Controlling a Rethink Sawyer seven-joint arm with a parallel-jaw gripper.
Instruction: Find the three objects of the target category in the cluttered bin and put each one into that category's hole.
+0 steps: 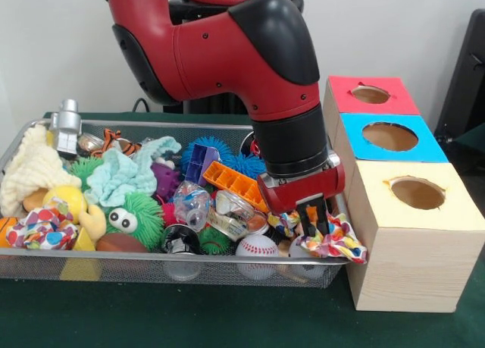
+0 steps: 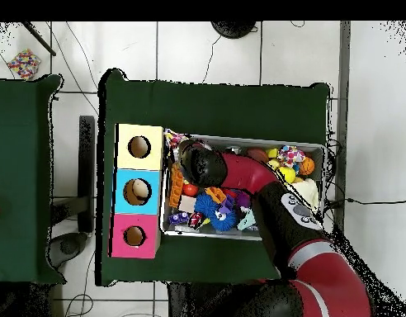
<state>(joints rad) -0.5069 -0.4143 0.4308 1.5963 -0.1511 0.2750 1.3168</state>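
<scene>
At the wire bin's (image 1: 189,272) corner beside the yellow box (image 1: 417,234), I log my gripper (image 1: 313,221) at the polka-dot cloth (image 1: 337,243): light, limp, best held by a bunched fold.

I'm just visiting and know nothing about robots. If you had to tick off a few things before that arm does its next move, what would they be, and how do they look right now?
1. Tool down at the bin's box-side end: ok, it sits among the clutter there.
2. Something gripped: cannot tell; its tips are at the colourful dotted cloth, but a hold isn't visible.
3. Cloth inside the bin: not ok, it drapes over the rim toward the yellow box.
4. Three holes unblocked: ok for the red, blue and yellow holes.
5. Right target category: cannot tell.
</scene>
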